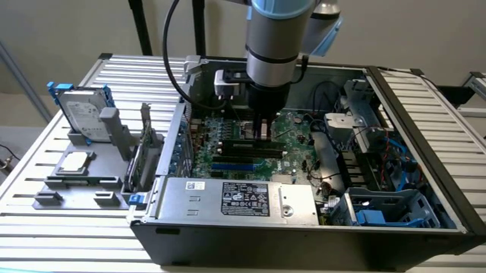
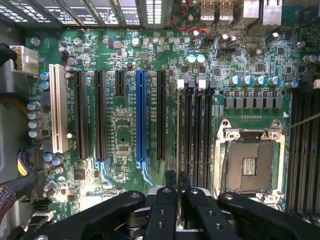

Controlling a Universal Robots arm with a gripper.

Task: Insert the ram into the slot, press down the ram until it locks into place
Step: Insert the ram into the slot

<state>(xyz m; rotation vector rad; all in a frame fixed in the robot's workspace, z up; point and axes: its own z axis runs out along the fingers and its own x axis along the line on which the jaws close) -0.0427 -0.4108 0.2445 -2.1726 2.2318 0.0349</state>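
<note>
In the wrist view the ram point(image 2: 177, 135) shows edge-on as a thin pale strip running out from between my fingertips. My gripper point(image 2: 176, 186) is shut on it. The strip lies along the outermost of several black memory slots point(image 2: 192, 132), the one with a white end clip point(image 2: 180, 84). I cannot tell whether the ram touches that slot. In the exterior view my gripper point(image 1: 263, 132) reaches down into the open computer case, just above the black slots point(image 1: 251, 149) on the green motherboard point(image 1: 220, 142).
The CPU socket point(image 2: 248, 165) lies beside the memory slots, and a blue expansion slot point(image 2: 141, 117) lies on their other side. The power supply point(image 1: 227, 199) fills the case front. Cables and a drive cage point(image 1: 387, 207) crowd the exterior view's right. A grey fixture with a hard drive point(image 1: 82, 116) stands outside.
</note>
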